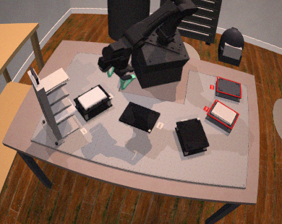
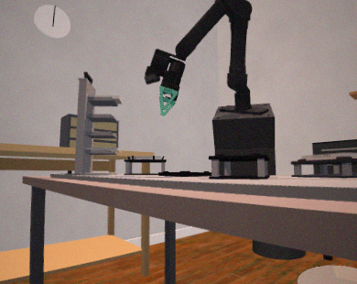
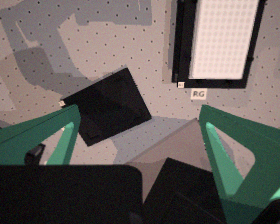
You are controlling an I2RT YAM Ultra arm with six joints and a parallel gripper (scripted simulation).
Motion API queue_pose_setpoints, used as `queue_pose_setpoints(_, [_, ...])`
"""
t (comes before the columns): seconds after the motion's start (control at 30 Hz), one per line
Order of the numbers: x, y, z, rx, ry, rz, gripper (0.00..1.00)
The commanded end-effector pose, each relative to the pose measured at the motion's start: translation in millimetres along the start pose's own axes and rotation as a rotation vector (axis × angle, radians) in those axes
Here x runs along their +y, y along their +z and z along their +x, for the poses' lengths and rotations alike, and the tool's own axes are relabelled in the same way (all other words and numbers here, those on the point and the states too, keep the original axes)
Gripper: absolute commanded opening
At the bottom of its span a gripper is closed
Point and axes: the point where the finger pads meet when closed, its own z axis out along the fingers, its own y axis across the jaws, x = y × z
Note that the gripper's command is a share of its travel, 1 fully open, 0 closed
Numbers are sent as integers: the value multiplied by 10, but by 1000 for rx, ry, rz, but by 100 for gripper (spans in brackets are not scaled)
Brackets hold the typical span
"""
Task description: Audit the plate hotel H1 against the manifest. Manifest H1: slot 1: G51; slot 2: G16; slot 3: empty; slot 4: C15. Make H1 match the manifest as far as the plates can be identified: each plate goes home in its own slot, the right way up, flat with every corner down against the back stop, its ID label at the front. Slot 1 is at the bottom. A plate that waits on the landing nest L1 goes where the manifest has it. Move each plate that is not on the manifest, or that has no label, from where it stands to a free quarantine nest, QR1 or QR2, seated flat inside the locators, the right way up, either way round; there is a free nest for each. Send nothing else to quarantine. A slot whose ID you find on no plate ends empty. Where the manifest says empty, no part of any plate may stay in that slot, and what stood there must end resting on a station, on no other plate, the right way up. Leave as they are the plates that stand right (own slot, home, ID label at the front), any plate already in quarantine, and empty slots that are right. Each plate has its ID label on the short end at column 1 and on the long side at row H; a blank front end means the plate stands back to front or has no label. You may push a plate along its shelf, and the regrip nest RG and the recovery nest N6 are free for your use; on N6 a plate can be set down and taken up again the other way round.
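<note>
The hand [image 1: 119, 76] is hanging in the air with its green fingers spread wide, gripping nothing. In the exterior view it is sitting well above the bench [image 1: 144, 181], pointing down, with the arm folded back toward the black pedestal [image 1: 160, 66].

The plate hotel [image 1: 46, 105] is standing at the left end of the bench, a grey tower with shelves sticking out to the right. A white plate [image 1: 54, 79] is lying on its top shelf; can't really tell what's on the lower shelves from these angles.

Just right of the hotel, a white-topped plate [image 1: 91, 98] is resting on a black nest [image 1: 87, 113]. In the wrist view that same plate [image 3: 221, 37] is showing at the top right, with a small tag reading RG [image 3: 198, 93] right below it. So the hand is hovering just off that nest, on the far side toward the pedestal, not directly above it.

A flat black pad [image 1: 139, 116] is lying near the middle of the bench, and the wrist camera is catching it [image 3: 106, 106] between the two fingers, slightly left.

Further right, a black nest [image 1: 191, 136] is sitting near the front edge. At the far right, two red-framed nests: the farther one [image 1: 228, 87] is holding nothing, the nearer one [image 1: 223, 113] a white-topped plate. Both are well apart from the hand.
</note>
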Motion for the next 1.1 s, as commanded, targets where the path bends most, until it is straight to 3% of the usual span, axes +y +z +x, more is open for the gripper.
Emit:
queue_pose_setpoints(0.0, [91, -74, -180, -124, 4, 3, 100])
queue_pose_setpoints(0.1, [174, -85, -140, -174, 4, 3, 100])
queue_pose_setpoints(0.37, [176, -86, -140, -307, 4, 3, 100])
queue_pose_setpoints(0.43, [176, -86, -140, -307, 4, 3, 100])
queue_pose_setpoints(0.83, [177, -86, -138, -507, 4, 3, 100])
queue_pose_setpoints(1.07, [228, -98, -95, -509, 5, 3, 100])
